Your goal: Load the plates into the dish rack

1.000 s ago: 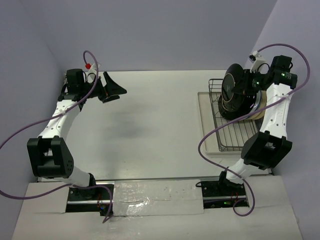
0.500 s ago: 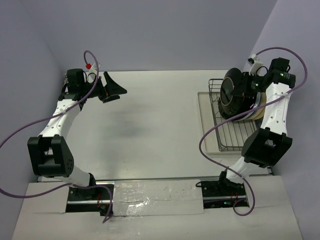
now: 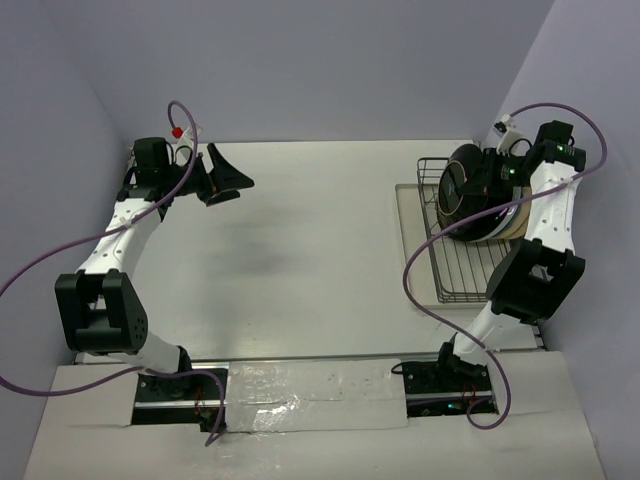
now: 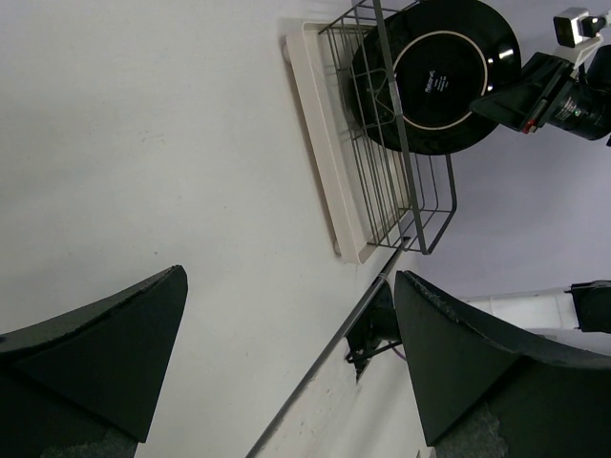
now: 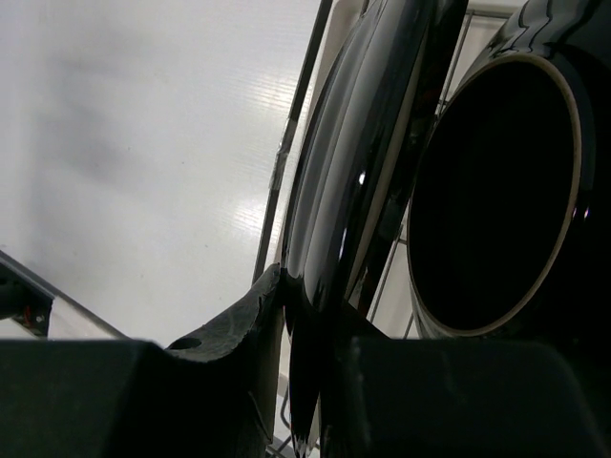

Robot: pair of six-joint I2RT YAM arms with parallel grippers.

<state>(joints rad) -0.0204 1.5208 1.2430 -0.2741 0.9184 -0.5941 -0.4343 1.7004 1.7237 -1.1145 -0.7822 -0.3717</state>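
Right tool (image 3: 495,177) was clenched on the rim of a dark plate (image 3: 463,196), holding it on edge over the far end of the dish rack (image 3: 462,272), at the right side of the desk (image 3: 300,250). Per top view, the plate's underside faced left toward desk centre, tilted slightly. Its plane ran approx. parallel to the rack's long axis, which ran near-to-far. Per right wrist view, the plate extended straight out from the tool's fingers (image 5: 258,315), edge-on to the camera. It sat between the rack's left side wire (image 5: 298,124) and a neighbour plate (image 5: 496,200) already standing just beside it on the right. The two were close, but contact btwn them could not be confirmed. Whether the lower rim was seated btwn prongs was hidden. Judged req. for the next move: keep the plate's plane parallel to the neighbour plate and descend along that plane into the free slot. Any yaw would likely strike the side wire or the neighbour. Left tool (image 3: 222,176) was fully released, holding nothing, at the far-left of the desk, well apart from the rack. The right arm was the nearer one by a wide margin.
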